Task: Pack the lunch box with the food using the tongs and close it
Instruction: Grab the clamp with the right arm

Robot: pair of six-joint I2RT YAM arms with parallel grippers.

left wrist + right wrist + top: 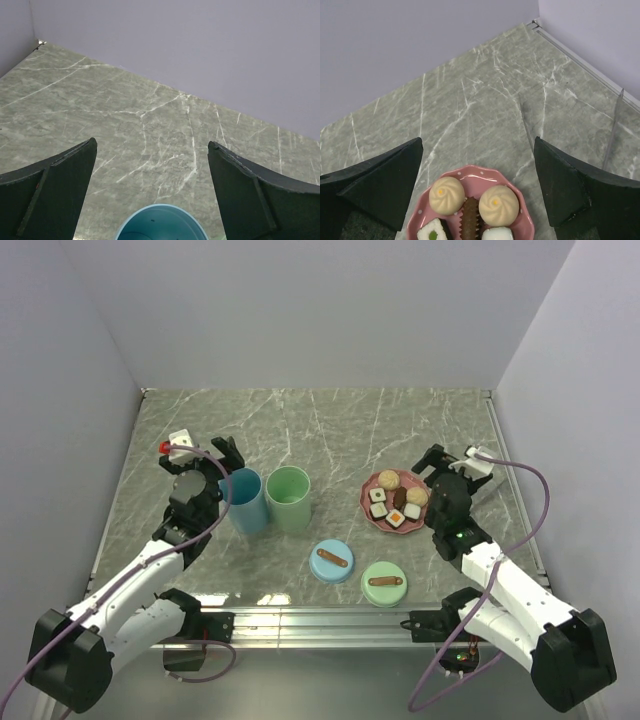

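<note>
- Step in hand: the opening one, as I read it. Nothing is packed. All the food [397,502] sits on the pink dotted scalloped plate [472,171], below the right gripper [478,145] and back toward its wrist.
- Right gripper: fingers spread wide, nothing between them.
- Food from that wrist: two pale round buns lie nearest the fingertips with a brown ridged piece between them. White squares sit closer to the wrist.
- Slim grey metal tongs [526,120]: flat on the table, ahead of this hand's outer finger on the side away from the plate. The two thin arms are faint against the stone and narrow toward the wrist. The joined end is hidden behind the finger.
- Left gripper [152,145]: spread wide and empty. The open tall blue round tub [245,512] is just under it, toward the wrist. The tall green round tub [289,510] stands just beside the blue one, on the side nearer the other hand.
- Both tubs are uncapped. The blue round lid [320,568] and green round lid [383,592] lie between the two hands, back toward the arm bases.
- Next move, judged: the right hand shifts outward off the plate, drops over the tongs and closes across both arms. Thin metal lying flat on a hard top gives little to get under and may skate.
- Surface: grey-green marble-look tabletop with white veins and a metal rail along the edges.
- Room: plain pale lilac walls, close in on three sides.
</note>
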